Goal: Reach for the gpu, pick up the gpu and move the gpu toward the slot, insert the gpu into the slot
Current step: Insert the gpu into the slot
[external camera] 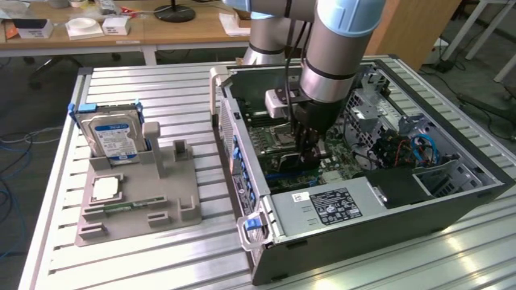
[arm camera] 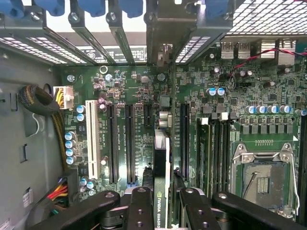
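You had the arm (external camera: 339, 48) reaching down from above into the open case (external camera: 451, 199), which lay on its side on the slatted table (external camera: 161, 254). The case sat toward the exterior view's right, with its power supply (external camera: 330, 208) at the near end and the motherboard (external camera: 278, 130) exposed inside.

On the exterior view's left of the case stood the grey fixture (external camera: 141, 199). It carried the hard drive (external camera: 111, 138) upright in its rear holder and the small silver chip (external camera: 106, 188) lying flat in front of that, well apart from the arm.

Your gripper (external camera: 310, 158) was low inside the case, just over the motherboard. From the wrist view, the gripper (arm camera: 163, 211) was clenched on the gpu (arm camera: 162, 163), its black fingers (arm camera: 140, 208) pressed against both faces of the card. You held the card edge-on, so it looked like a thin dark strip, with the printed logo near the fingers. It stood upright over the motherboard (arm camera: 268, 96), in line with the row of long dark slots (arm camera: 129, 143) and between two of them. Whether its lower edge was already seated in a slot, you could not tell from either view.

To one side of the card lay the open CPU socket (arm camera: 264, 177); to the other, the white slot (arm camera: 91, 139).
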Robot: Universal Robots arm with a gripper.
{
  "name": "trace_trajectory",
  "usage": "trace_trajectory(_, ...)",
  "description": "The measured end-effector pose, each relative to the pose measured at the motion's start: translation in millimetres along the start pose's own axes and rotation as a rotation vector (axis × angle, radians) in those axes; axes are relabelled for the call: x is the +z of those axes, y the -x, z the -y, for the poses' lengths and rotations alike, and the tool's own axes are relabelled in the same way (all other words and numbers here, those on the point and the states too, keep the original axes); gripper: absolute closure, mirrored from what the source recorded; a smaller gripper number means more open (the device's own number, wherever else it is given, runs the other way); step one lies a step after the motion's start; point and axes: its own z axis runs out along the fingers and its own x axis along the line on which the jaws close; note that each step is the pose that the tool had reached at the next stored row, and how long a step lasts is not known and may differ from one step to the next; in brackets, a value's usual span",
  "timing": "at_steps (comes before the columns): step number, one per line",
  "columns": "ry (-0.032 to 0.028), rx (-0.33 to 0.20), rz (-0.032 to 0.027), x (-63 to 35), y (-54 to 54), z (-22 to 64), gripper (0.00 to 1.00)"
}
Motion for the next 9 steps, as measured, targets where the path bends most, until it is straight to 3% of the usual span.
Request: trace_trajectory(9, 0.0003, 0.0, 0.0004, 3.0, 0.0, -0.2, 0.74)
